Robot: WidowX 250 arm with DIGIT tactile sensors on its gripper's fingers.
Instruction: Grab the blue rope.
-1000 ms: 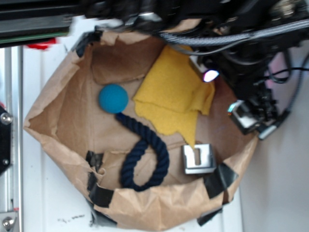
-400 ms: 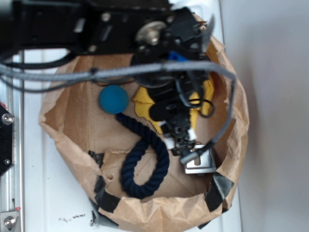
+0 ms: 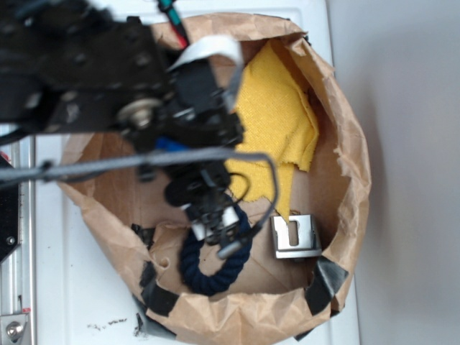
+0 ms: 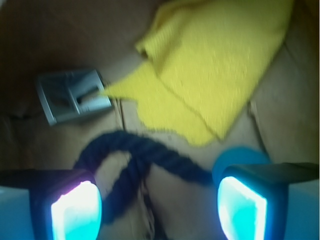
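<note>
Surface: white tabletop (image 3: 402, 180) with a metal rail (image 3: 18, 251) along its left edge in the exterior view.
Container: brown paper bag (image 3: 345, 144) rolled down into an open, bowl-like tub, patched with strips of black tape (image 3: 325, 277) near its lower rim.
Inside, cloth: yellow cloth (image 3: 277, 126) spread over the upper right of the bag floor, one pointed corner hanging toward the middle.
Inside, metal piece: small grey metal block (image 3: 295, 236) with a slot in it, lying just below the cloth's point, apart from the cord.
Inside, ball: light blue ball (image 4: 240, 156), seen only in the wrist view, peeking out behind the right finger at the end of the cord.
Blue rope: blue rope (image 3: 208, 273) lies on the bag floor in the lower middle, curled in a loop; its lower curve shows beneath the arm, and in the wrist view it runs between the two fingers.
Gripper: gripper (image 3: 215, 230) hangs directly over the upper part of the loop, jaws spread wide on either side of the cord, not closed on it.
Writing: none readable on any item.
</note>
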